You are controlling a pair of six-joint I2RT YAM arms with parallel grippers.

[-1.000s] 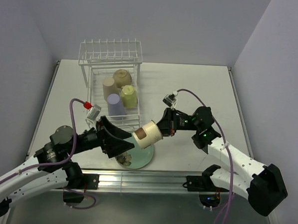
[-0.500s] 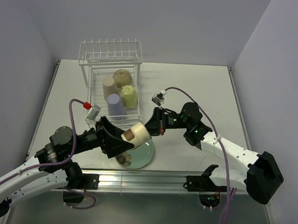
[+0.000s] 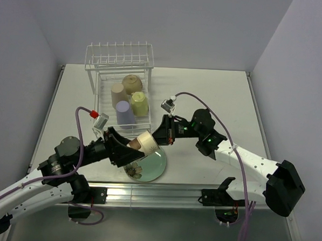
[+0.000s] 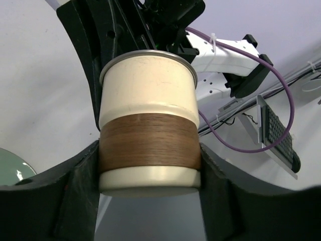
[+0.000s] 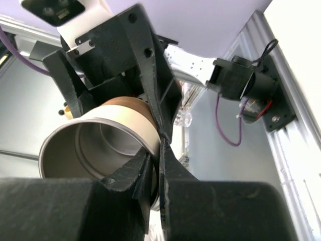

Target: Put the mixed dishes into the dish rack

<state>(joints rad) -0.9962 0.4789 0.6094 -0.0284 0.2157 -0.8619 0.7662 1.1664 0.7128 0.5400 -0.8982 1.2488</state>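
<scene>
The small metal cup [image 3: 144, 140], cream with a brown band, hangs on its side above the mint-green plate [image 3: 154, 166]. My right gripper [image 3: 159, 135] is shut on its rim, pinching the wall [image 5: 158, 150]. My left gripper [image 3: 135, 147] is shut on the cup [image 4: 148, 135], one finger [image 4: 83, 173] pressed against each side of the band. In the white dish rack [image 3: 100, 96] lie the cream bowl [image 3: 132, 84], tan cup [image 3: 117, 94], yellow-green mug [image 3: 139, 104] and lavender cup [image 3: 124, 114].
The rack's upright prongs [image 3: 121, 54] rise at the far end near the back wall. A metal rail [image 3: 162, 194] runs along the table's near edge. Bare table [image 3: 221, 96] lies to the right of the rack.
The right arm carried the cup leftwards between the left gripper's fingers. The left jaws narrowed onto the cup's sides.
</scene>
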